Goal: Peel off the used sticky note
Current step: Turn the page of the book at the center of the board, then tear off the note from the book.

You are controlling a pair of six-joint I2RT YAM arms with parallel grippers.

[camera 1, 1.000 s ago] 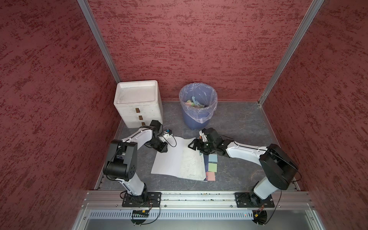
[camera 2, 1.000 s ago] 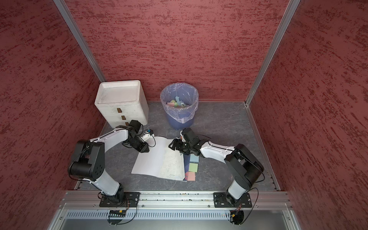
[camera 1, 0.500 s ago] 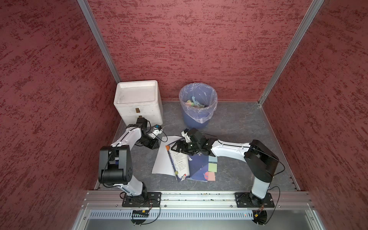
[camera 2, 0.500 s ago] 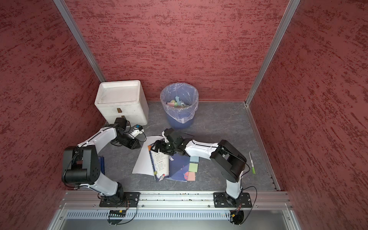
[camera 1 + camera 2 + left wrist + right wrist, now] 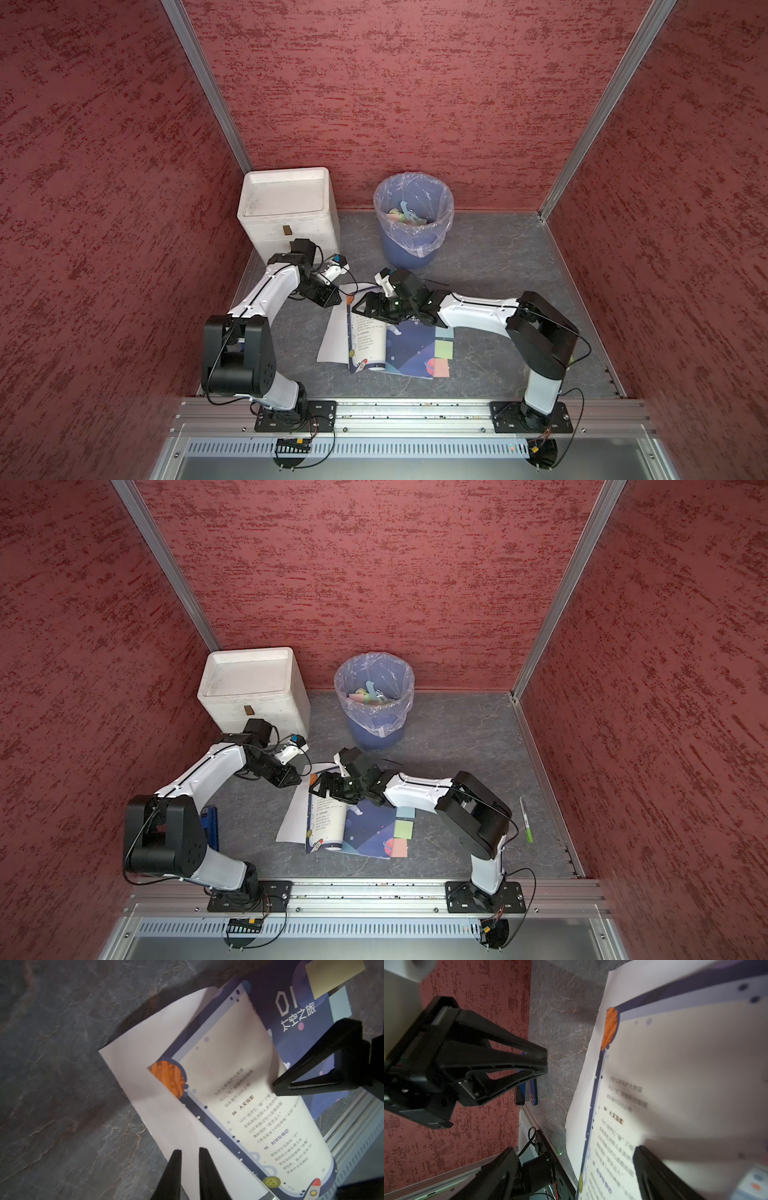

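Top views both show the booklet page (image 5: 368,345) flipped over since a second ago. That bares the blue page (image 5: 409,347), so its four sticky notes (image 5: 443,348) are reachable. Your right gripper (image 5: 365,309) is spread wide; the left gripper (image 5: 332,300) is barely parted and empty.

The surface (image 5: 498,257) lies bare to the right of the bin (image 5: 413,226) and in a strip along the front rail, so there is open passage there. At the back left the drawer box (image 5: 286,208) stands close behind the left gripper (image 5: 330,298), with only a slim gap between box and bin. The right arm (image 5: 478,311) reaches across the far end of the booklet (image 5: 409,351), just beside the sticky notes (image 5: 442,349) at its right edge. From the front the notes lie uncovered. A curled page (image 5: 368,343) rises on the booklet's left half. In a top view a pen (image 5: 525,818) lies near the right wall.
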